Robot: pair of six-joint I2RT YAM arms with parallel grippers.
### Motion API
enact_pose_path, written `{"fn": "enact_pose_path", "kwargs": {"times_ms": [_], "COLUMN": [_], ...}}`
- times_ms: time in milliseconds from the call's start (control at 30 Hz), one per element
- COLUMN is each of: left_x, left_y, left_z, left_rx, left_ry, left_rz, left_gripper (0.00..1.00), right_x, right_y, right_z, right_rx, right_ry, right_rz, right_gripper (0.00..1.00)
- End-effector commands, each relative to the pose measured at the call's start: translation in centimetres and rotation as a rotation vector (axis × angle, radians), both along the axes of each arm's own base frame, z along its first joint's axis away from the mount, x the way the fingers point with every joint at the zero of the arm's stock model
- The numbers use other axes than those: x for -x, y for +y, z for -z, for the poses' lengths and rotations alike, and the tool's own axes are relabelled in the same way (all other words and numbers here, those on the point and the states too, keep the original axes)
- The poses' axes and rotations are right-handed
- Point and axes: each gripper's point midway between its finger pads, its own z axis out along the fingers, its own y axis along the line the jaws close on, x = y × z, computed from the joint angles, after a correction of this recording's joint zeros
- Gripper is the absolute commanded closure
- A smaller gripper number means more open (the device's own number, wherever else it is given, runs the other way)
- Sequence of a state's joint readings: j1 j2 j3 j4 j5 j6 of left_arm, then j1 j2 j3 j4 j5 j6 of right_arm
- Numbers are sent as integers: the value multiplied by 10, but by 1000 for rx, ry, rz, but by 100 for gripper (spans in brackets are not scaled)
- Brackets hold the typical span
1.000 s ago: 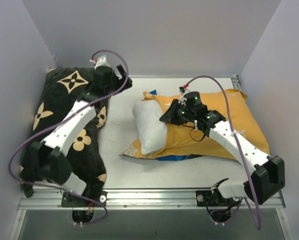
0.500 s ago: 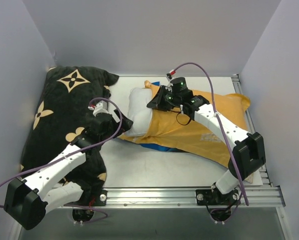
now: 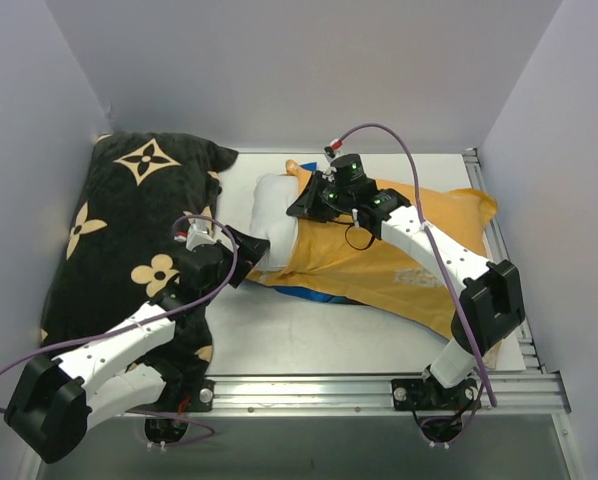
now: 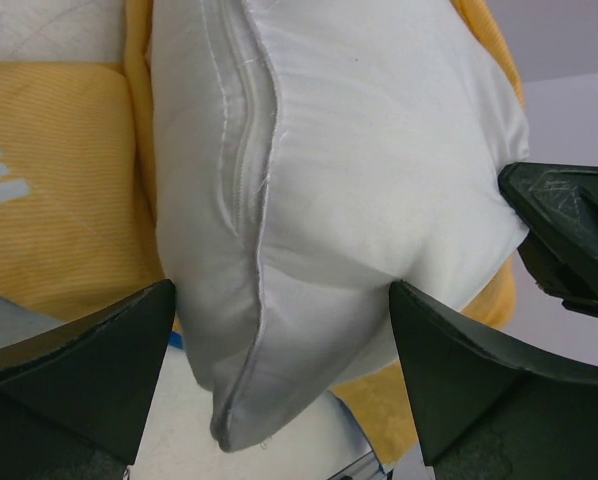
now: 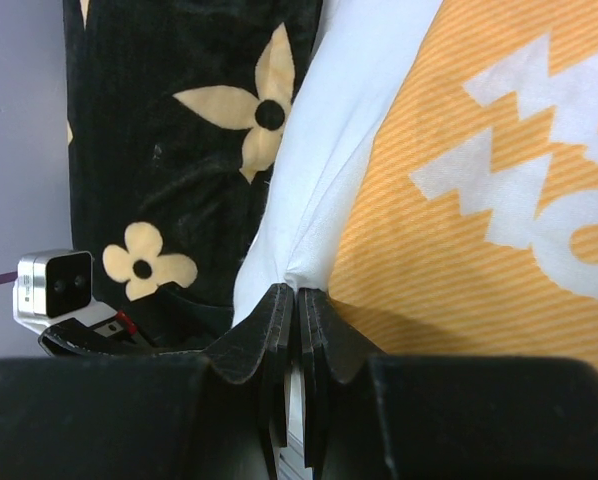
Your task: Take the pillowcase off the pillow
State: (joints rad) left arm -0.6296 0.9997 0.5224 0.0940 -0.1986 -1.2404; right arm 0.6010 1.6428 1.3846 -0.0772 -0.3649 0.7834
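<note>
The white pillow [image 3: 275, 212] sticks out of the left end of the orange-yellow pillowcase [image 3: 399, 255], whose white lettering faces up; a strip of its blue side [image 3: 309, 293] shows at the near edge. My right gripper [image 3: 301, 207] is shut at the pillowcase's open edge, where orange meets white. In the right wrist view the gripper [image 5: 297, 292] pinches fabric, with white folds and the orange edge [image 5: 449, 230] gathered at its tips. My left gripper [image 3: 251, 245] is open. In the left wrist view the gripper [image 4: 282, 295] straddles the pillow's [image 4: 339, 170] near corner, fingers [image 4: 79, 370] on both sides.
A big black cushion with tan flowers [image 3: 129, 220] fills the left side, under my left arm; it also shows in the right wrist view [image 5: 179, 150]. Grey walls close in the left, back and right. Bare white table [image 3: 309, 340] lies in front of the pillowcase.
My left arm swung from the back left, over the cushion, to the pillow's near corner. My right gripper dragged the pillow and pillowcase left and toward the back.
</note>
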Motion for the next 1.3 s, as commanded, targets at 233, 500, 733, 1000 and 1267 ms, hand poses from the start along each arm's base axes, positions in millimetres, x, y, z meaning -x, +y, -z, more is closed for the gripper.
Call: {"fn": "enact_pose_path", "kwargs": {"times_ms": [233,500,733,1000,1267], "left_x": [-23,-53,-71,-91,-89], "left_y": [-36,-36,-61,-26,17], "left_z": [-32,-52,-59,-32,-45], "left_rx": [228,176,177,91,-47], "left_ry": [-165,-342,-395,-292,-271], "left_rz": [62,115,196,0,-216], "left_gripper": [3,3,46,100,100], "right_x": [2,27,39,21,44], "right_y": [22,35,47,-5,-85], "right_z": [-44,-13,0,-26,-49], "right_rx": [-61,-52,-31,178,365], "right_ry": [-94,26,73,-28,-152], "right_rz": [-60,-177,-263,-146,26], "right_gripper": [100,100,100,47,18]}}
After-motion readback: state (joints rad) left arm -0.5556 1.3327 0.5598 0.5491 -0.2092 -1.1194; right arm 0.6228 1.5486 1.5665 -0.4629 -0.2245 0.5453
